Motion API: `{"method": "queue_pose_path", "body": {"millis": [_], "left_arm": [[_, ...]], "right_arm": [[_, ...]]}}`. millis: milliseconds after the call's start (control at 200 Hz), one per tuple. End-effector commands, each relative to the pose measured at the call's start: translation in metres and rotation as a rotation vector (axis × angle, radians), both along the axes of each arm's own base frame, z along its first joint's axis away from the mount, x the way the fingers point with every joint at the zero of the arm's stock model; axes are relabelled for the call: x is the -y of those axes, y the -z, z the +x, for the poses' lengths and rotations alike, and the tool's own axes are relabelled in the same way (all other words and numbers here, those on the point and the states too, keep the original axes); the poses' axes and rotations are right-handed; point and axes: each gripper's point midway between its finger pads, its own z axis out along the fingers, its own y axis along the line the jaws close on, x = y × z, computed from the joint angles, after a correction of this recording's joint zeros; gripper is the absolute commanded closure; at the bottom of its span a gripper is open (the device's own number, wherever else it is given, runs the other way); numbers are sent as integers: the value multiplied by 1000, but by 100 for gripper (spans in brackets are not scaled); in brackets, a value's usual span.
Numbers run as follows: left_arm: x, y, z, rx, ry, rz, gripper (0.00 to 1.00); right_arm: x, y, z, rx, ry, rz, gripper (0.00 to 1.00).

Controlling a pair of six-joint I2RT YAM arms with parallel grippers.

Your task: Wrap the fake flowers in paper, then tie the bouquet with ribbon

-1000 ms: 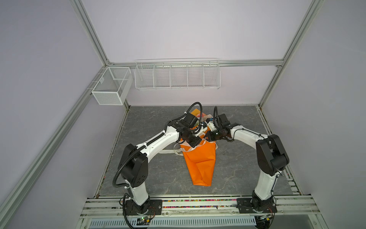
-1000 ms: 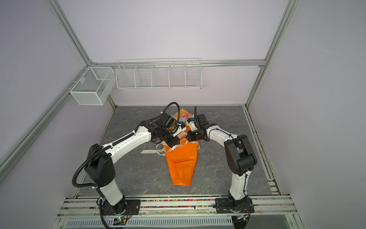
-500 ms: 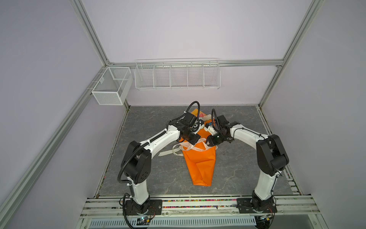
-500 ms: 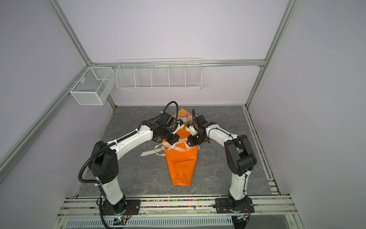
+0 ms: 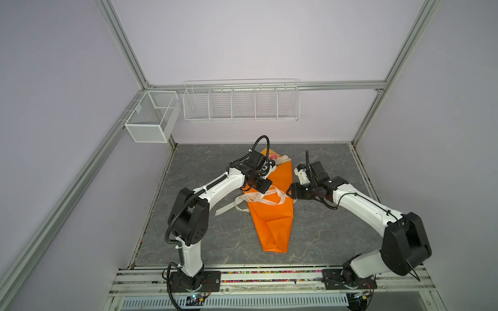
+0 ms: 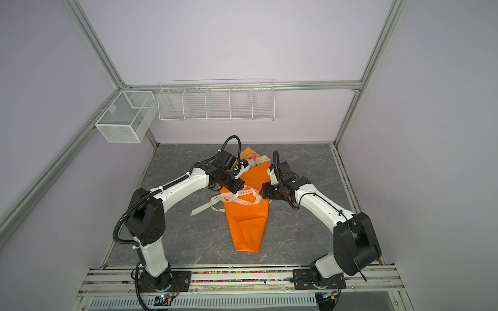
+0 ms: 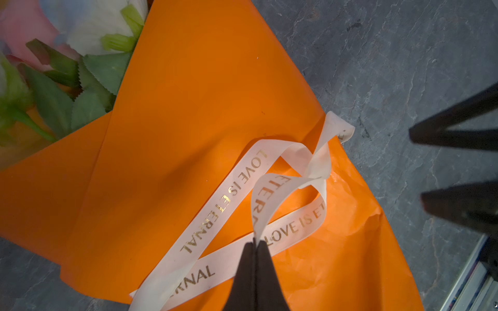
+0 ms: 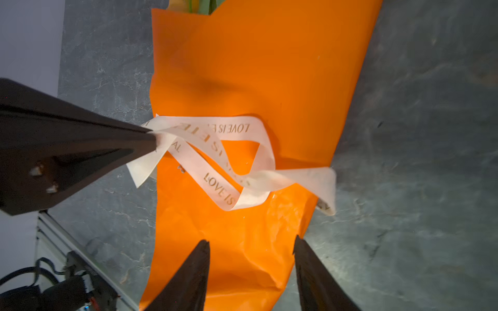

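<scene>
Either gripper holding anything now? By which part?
The left gripper is shut on the cream ribbon, pinching one strand of its loose loop over the orange paper. The right gripper is open and holds nothing.

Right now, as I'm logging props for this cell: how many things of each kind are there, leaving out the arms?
orange paper wrap: 1
cream printed ribbon: 1
bouquet of fake flowers: 1
white wire baskets on the wall: 2 (mesh box, divided rack)
Total: 5
</scene>
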Motion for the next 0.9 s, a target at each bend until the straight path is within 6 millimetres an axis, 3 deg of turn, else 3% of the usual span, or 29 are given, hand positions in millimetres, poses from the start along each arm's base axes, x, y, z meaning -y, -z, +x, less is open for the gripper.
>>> {"method": "queue_pose_path", "body": {"millis": [0, 50, 190, 495, 685, 895], "left_arm": [[9, -1, 0, -26, 13, -29, 100], [9, -1, -1, -32, 14, -30, 100], [7, 1, -2, -40, 12, -27, 100], [7, 4, -3, -53, 2, -28, 100], [8, 8, -7, -74, 7, -32, 100], [5, 15, -11, -95, -5, -28, 100]], "right_arm": [[-28, 12, -15, -81, 142, 60, 51], [-35, 21, -19, -115, 180, 40, 51], [-27, 38, -13, -108, 303, -91, 47], [-30, 60, 3, -114, 320, -190, 46], [-25, 76, 4, -130, 318, -264, 58], [-28, 71, 2, -115, 293, -241, 87]]}}
